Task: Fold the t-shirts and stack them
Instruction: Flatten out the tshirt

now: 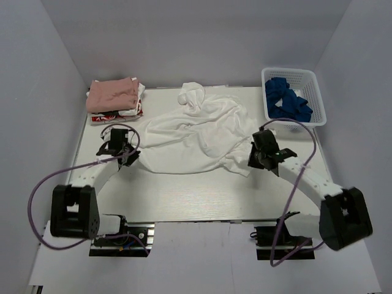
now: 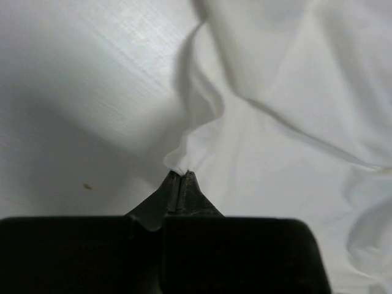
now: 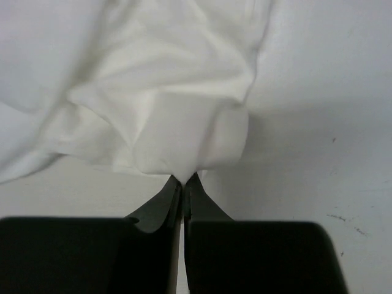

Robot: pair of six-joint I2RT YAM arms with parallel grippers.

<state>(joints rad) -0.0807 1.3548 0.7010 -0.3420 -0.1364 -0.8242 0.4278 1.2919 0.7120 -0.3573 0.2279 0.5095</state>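
The folded stack (image 1: 114, 101), a dusty-pink t-shirt (image 1: 112, 93) lying on a white-and-red t-shirt (image 1: 117, 114), is the fixed mark here. The large white t-shirt (image 1: 196, 135) lies just to the right of that stack and a little nearer the arm bases. It is crumpled and unfolded on the worktop (image 1: 202, 196), with its long axis running left to right away from the stack. The left fingers (image 1: 130, 157) sit just on the near side of the stack, pressed fully together on the shirt's near-left corner; the wrist view shows only a small tip of cloth nipped between them. The right fingers (image 1: 253, 160) are well to the right of the stack, likewise closed tight, holding a thicker bunched fold at the shirt's near-right corner. From both pairs the cloth runs forward and inward, so the body of the shirt lies ahead of and between them, and neither arm is nearer than the other. Both arms reach low from their bases, forearms angled inward and wrists close to the worktop. The line between the two held corners follows the shirt's long axis, so the next move is probably a joint lift and spread. A basket (image 1: 318, 101) of blue cloth (image 1: 286, 101) stands far to the right of the stack.
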